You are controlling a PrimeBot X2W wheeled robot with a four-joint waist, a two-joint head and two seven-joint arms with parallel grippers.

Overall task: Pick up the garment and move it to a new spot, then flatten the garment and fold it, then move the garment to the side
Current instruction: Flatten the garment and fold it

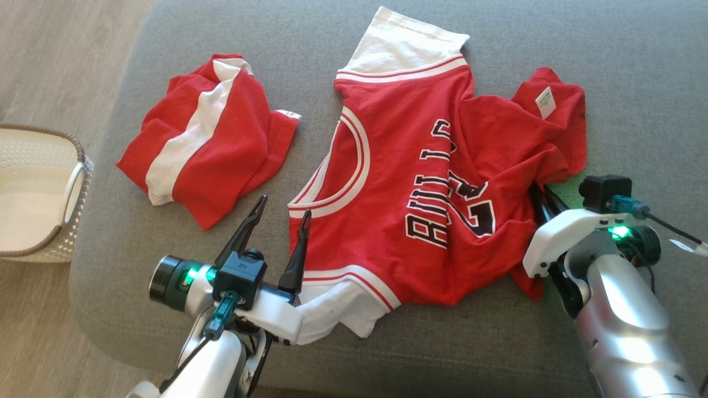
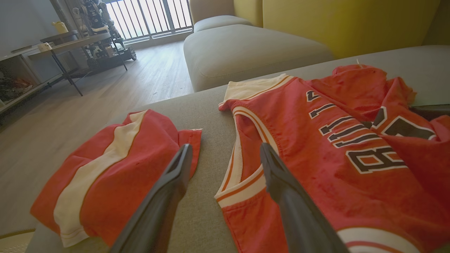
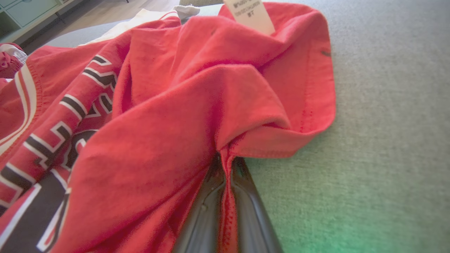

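**Flattening step.** The red basketball jersey (image 1: 420,188), white-trimmed and black-lettered, lies rumpled at the middle of the grey upholstered cushion (image 1: 636,66), its right hem bunched. The right gripper (image 3: 228,182) is clamped on a fold of that hem. The left gripper (image 1: 285,205) hovers at the jersey's near-left edge, fingers apart and apparently clear of the cloth. The next move probably calls for drawing the hem rightward while the left gripper secures the near sleeve.

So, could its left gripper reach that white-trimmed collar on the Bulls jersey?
Probably yes: the left gripper hangs open right beside the collar of the Bulls jersey, and nothing lies between them but bare grey cushion.
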